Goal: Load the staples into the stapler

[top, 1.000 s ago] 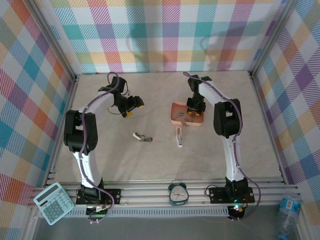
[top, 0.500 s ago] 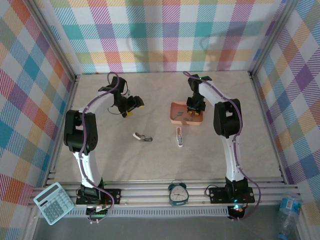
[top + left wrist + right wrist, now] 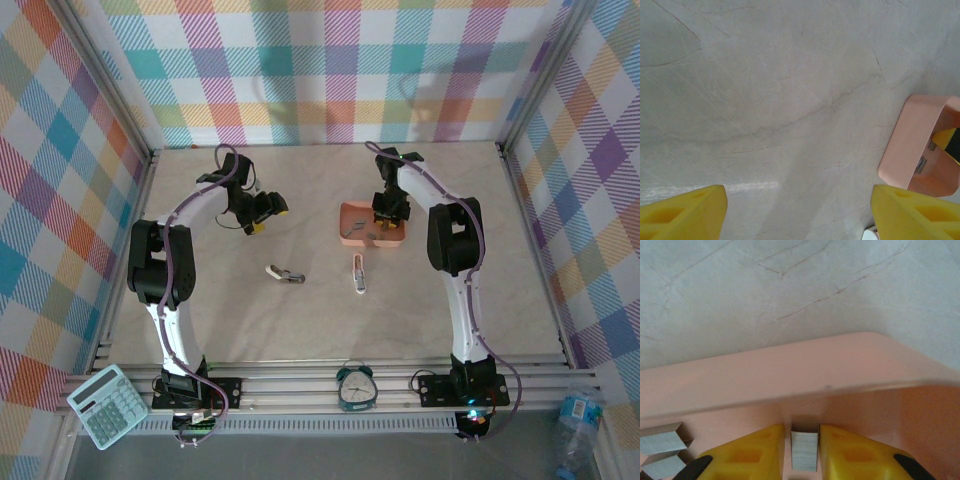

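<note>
Right end effector (image 3: pixel 805 440) is down inside the pink tray (image 3: pixel 790 375), and its two yellow fingers (image 3: pixel 760 450) are closing on one strip of staples (image 3: pixel 804 452) between them, the strip standing on end against the tray's inner wall. Two more staples (image 3: pixel 657 442) lie on the tray floor off to the left of that strip, one beside the other. From above, the tray (image 3: pixel 348 216) sits right of centre on the bench (image 3: pixel 300 320), with the right arm bent down over it.

Over on the other side, the left end effector (image 3: pixel 797 215) is spread wide, hanging above bare bench, the tray off to its right. Nothing between those fingers.

A stapler (image 3: pixel 359 273) lies on the bench just in front of the tray. A second stapler (image 3: pixel 284 273) lies to its left, well apart from the tray.
</note>
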You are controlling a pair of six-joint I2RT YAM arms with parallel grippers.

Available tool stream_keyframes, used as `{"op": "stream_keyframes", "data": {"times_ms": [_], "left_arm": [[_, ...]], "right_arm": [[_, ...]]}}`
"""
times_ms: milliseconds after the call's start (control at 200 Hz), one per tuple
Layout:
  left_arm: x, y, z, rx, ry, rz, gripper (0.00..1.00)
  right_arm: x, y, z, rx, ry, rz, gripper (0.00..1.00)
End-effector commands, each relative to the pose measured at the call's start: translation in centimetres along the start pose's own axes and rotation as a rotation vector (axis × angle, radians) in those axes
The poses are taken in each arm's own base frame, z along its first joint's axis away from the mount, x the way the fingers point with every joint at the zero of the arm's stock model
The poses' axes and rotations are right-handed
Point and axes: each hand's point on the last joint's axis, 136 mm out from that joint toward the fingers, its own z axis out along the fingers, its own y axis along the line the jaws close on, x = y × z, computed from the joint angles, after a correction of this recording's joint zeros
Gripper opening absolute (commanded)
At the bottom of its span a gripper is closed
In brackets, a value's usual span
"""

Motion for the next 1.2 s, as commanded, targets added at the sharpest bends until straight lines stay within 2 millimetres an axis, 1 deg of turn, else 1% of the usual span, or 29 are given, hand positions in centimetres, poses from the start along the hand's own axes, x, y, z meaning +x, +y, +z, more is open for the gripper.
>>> {"op": "stream_keyframes", "data": {"times_ms": [0,70,155,245,375,490,555,570,640,775,850,950,1080,1195], "left_arm": [[0.5,-0.1,-0.6,-0.002,0.019,0.007,0.76],[0.5,-0.1,-0.7,-0.002,0.018,0.006,0.75],[0.4,-0.4,-1.0,0.007,0.015,0.007,0.75],[0.4,-0.8,-1.6,0.011,0.003,0.012,0.75],[0.6,-1.2,-2.8,0.018,-0.022,0.023,0.76],[1.2,-1.5,-3.6,0.022,-0.039,0.037,0.76],[1.8,-1.7,-3.9,0.024,-0.045,0.046,0.76],[2.0,-1.7,-3.9,0.024,-0.047,0.049,0.75],[2.8,-2.1,-4.1,0.029,-0.049,0.065,0.75],[4.8,-2.4,-4.1,0.023,-0.033,0.096,0.76],[5.8,-2.6,-4.1,0.018,-0.033,0.117,0.76],[6.8,-2.7,-3.9,0.021,-0.039,0.118,0.75],[7.6,-3.1,-3.5,0.012,-0.038,0.142,0.76],[8.3,-3.2,-3.0,0.009,-0.031,0.155,0.76]], "right_arm": [[-0.6,0.4,-0.1,-0.015,-0.023,-0.010,0.19],[-0.7,0.5,-0.6,-0.021,-0.034,-0.014,0.17],[-1.0,0.9,-1.7,-0.042,-0.067,-0.023,0.16],[-1.3,1.1,-3.7,-0.067,-0.119,-0.033,0.16],[-0.9,1.2,-6.4,-0.093,-0.172,-0.048,0.15],[0.5,0.7,-8.6,-0.105,-0.201,-0.060,0.15],[1.9,0.0,-9.0,-0.103,-0.195,-0.063,0.15],[2.1,-0.1,-9.4,-0.108,-0.199,-0.065,0.15],[4.2,-1.1,-9.5,-0.109,-0.177,-0.065,0.15],[8.3,-3.2,-9.0,-0.101,-0.136,-0.061,0.15],[10.8,-4.4,-7.8,-0.102,-0.098,-0.047,0.15],[13.4,-5.6,-6.1,-0.096,-0.041,-0.026,0.16],[15.6,-6.6,-3.5,-0.092,0.016,-0.003,0.16],[16.8,-7.2,-1.3,-0.079,0.061,0.014,0.17]]}}
